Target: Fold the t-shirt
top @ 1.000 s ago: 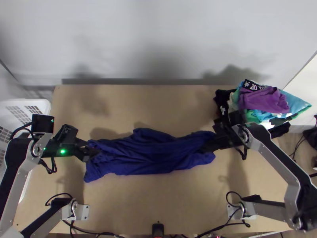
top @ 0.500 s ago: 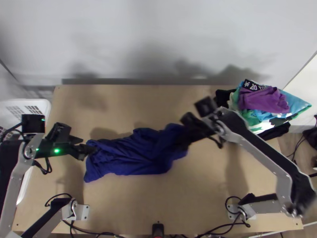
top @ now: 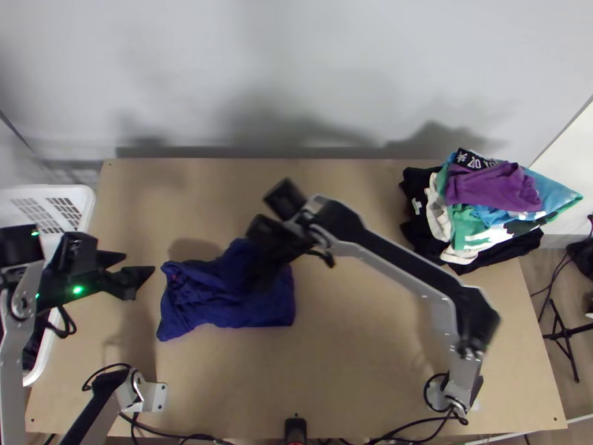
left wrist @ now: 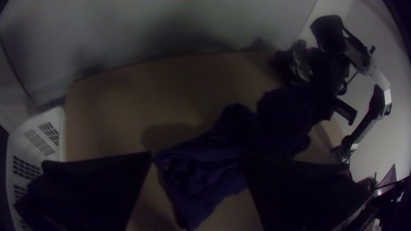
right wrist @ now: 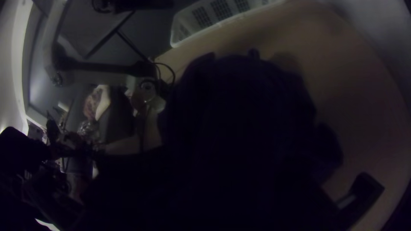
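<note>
Tabletop: light wood; clothes pile at 2 o'clock, white basket at 10, top view's clock.
Blue t-shirt: rumpled, left of middle; long axis roughly 9-to-3.
Right gripper: pinching raised cloth at shirt's 3 o'clock half; flat portion lies toward 8–9.
Left gripper: fingers spread, no cloth between; shirt just beside, at 3–4 o'clock.
Fold line: likely crosswise; next, probably lay held part toward 9, then release.
</note>
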Action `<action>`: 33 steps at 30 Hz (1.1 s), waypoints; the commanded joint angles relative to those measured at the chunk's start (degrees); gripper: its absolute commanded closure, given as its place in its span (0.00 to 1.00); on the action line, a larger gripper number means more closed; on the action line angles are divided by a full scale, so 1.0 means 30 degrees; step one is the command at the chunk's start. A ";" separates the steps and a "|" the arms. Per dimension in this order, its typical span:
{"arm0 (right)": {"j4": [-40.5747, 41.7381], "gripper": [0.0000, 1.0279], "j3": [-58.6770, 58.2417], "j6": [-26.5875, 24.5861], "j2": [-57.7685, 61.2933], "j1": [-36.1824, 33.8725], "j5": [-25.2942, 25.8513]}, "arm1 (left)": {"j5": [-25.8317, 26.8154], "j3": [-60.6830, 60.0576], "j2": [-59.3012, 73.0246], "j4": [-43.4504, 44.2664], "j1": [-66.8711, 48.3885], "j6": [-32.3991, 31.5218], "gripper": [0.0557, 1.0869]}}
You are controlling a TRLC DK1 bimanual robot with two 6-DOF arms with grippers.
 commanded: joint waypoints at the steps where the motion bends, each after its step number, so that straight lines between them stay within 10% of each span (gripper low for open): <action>1: 0.0160 0.97 0.3314 -0.0499 0.3234 0.1731 -0.0013 | 0.0004 -0.0272 -0.1929 -0.0177 0.1957 0.0045 0.04; 24: 0.5170 0.94 0.8646 -0.0587 1.2228 0.3166 0.2477 | 0.0034 -0.1883 -0.4214 -0.0733 0.3539 0.0162 0.04; 31: 0.4203 0.10 0.8880 -0.0031 1.1876 0.3108 0.2887 | 0.0034 -0.1561 -0.4331 -0.1349 0.3539 0.0162 0.04; 33: 0.3295 0.03 0.8734 -0.0060 1.1466 0.3049 0.2858 | 0.0034 -0.1561 -0.4390 -0.1436 0.3539 0.0162 0.04</action>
